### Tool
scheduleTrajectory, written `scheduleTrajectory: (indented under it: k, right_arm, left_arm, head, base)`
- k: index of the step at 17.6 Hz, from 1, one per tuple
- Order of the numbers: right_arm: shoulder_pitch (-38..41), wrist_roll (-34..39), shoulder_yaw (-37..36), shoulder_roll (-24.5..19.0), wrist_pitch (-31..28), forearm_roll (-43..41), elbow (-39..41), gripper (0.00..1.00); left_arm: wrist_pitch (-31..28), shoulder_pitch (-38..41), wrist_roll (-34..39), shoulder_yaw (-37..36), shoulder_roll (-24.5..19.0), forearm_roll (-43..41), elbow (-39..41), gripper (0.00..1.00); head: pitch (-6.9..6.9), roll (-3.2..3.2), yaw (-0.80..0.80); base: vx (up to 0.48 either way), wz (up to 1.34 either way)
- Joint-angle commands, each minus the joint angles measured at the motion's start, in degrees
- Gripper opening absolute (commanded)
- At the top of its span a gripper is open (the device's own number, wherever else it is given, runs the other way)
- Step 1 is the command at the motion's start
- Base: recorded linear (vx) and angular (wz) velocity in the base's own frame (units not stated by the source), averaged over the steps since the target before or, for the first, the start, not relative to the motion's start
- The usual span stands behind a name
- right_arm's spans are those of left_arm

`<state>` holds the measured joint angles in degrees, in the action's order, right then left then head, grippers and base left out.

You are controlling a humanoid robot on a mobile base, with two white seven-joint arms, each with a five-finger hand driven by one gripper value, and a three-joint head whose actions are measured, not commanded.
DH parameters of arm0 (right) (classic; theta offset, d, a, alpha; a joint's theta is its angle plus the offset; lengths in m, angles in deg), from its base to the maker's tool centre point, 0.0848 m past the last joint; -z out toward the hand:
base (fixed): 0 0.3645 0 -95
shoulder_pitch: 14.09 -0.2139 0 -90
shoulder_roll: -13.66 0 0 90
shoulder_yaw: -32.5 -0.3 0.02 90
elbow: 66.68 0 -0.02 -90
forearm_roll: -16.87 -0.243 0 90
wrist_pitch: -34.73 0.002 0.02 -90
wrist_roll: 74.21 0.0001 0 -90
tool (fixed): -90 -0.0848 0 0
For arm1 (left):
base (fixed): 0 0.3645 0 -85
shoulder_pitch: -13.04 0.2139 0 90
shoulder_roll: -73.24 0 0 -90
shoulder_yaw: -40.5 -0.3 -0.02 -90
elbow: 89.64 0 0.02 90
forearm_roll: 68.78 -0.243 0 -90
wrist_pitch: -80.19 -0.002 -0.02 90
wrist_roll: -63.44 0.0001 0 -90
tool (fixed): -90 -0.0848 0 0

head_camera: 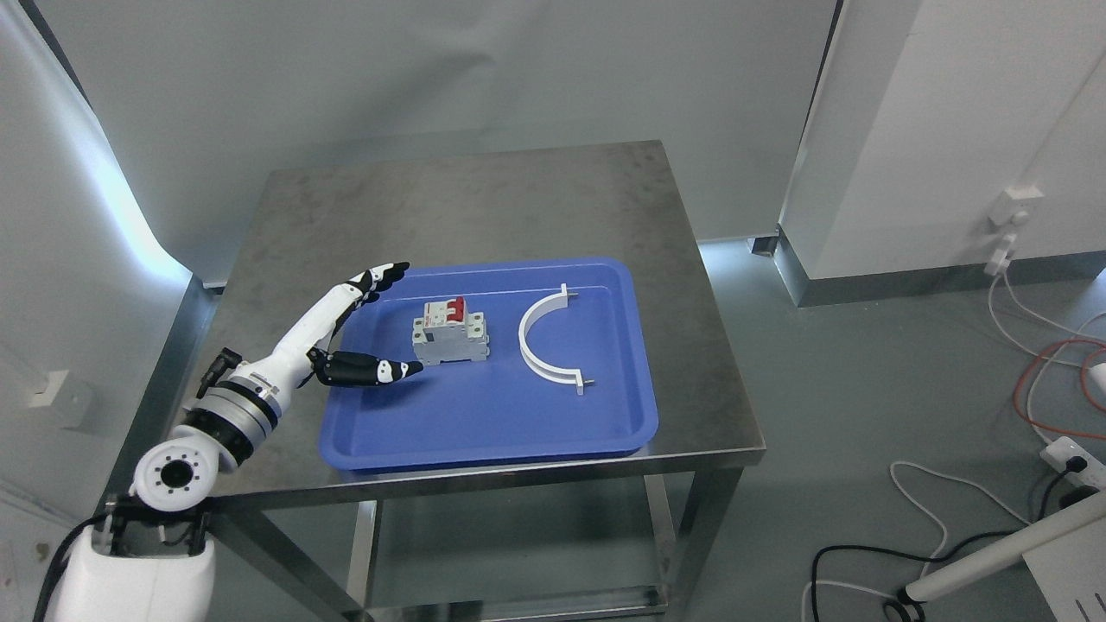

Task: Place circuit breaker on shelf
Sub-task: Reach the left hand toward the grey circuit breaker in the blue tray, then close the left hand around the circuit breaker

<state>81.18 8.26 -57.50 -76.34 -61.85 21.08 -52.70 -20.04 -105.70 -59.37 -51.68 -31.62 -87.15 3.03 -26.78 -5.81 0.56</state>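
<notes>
Grey breaker (449, 337) with red toggles sits in the blue tray (484, 432), beside a white clamp (546, 341)
Rigid and blocky, likely smooth-sided; my left hand (367, 333) is spread wide and empty, so I'd pinch its flat sides, avoiding the toggles

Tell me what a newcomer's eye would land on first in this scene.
The bright blue tray on the steel table stands out most. In it stands a grey circuit breaker with red switches, with a white curved bracket to its right. The robot's left hand reaches in from the lower left, fingers spread on either side of the breaker's left end, not yet closed on it.
</notes>
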Motion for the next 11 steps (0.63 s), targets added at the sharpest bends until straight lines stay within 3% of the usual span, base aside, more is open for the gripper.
scheduleTrajectory:
  k: [1,7,11]
  right_arm:
    - [0.01,-0.29,1.14,1.00,2.01,0.01,0.00,1.00]
    - [0.01,-0.20,1.14,1.00,2.09,0.01,0.00,1.00]
    - [0.01,-0.29,1.14,1.00,2.01,0.01,0.00,1.00]
  left_arm:
    - [-0.67,-1.67,-0.50,-5.28,0.88,-4.57,-1.88,0.81]
    - [-0.76,-4.05,-1.20,-6.16,2.90,-5.01,-3.73,0.65]
    - [-0.32,-3.44,-4.80,-5.55,4.13,-4.92,-3.73,0.41]
  head:
    - [0.00,0.00,0.00]
    - [0.00,0.00,0.00]
    - [0.00,0.00,0.00]
  base:
    - [0.000,0.00]
    - [0.000,0.00]
    - [0.003,0.00]
